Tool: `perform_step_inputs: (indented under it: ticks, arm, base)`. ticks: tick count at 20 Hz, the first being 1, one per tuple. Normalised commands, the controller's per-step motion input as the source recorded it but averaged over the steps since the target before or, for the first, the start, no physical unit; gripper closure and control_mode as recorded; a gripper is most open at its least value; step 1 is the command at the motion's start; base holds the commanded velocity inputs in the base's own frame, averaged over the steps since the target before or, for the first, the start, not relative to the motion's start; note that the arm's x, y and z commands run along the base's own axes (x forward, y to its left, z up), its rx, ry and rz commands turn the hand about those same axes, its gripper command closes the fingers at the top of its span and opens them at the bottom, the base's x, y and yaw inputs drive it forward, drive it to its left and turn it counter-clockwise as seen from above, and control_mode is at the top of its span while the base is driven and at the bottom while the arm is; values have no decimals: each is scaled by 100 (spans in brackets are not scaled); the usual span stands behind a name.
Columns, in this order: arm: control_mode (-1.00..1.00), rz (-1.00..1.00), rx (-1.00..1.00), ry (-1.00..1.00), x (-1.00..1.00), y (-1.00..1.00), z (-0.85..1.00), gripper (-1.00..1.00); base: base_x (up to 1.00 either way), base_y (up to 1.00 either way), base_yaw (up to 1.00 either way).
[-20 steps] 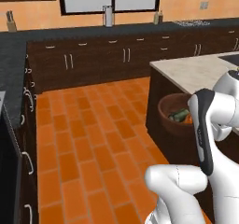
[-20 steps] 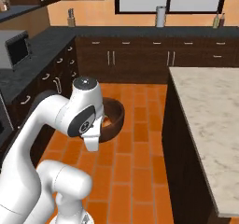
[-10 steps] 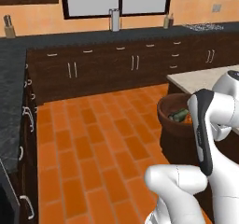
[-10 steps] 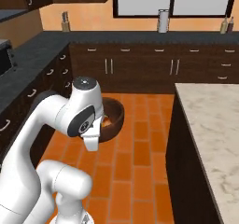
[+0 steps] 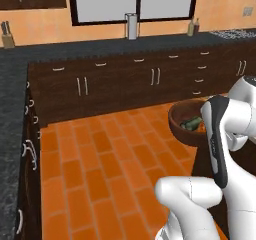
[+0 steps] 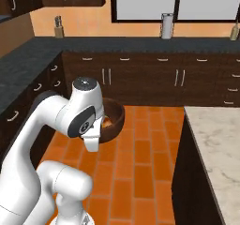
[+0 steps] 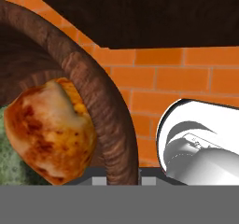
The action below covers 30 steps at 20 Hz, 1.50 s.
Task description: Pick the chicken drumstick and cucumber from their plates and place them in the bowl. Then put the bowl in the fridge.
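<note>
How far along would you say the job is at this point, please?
Done: the chicken drumstick and the cucumber both lie in the bowl. In hand: the gripper is shut on the bowl's rim, carrying it above the orange tile floor beside the dark cabinets. Left: reaching the fridge and setting the bowl inside it.

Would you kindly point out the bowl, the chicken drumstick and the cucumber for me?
bowl [image 5: 176, 120]: left base view, on its outer wall.
chicken drumstick [image 7: 49, 129]: hand view, on its browned side.
cucumber [image 5: 190, 122]: left base view, on its green body.
</note>
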Motion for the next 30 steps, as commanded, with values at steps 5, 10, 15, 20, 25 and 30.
perform_step_inputs:
  ticks: [5,10,15,20,25,30]
  arm:
    - [100,0,0,0,0,0,0,100]
    - [100,0,0,0,0,0,0,100]
    - [100,0,0,0,0,0,0,100]
    - [100,0,0,0,0,0,0,100]
    - [100,0,0,0,0,0,0,100]
    - [100,0,0,0,0,0,0,100]
  base:
    - [100,36,0]
    - [100,26,0]
    - [99,24,-3]
    - [100,34,-16]
    - [100,43,-36]
    - [92,45,-65]
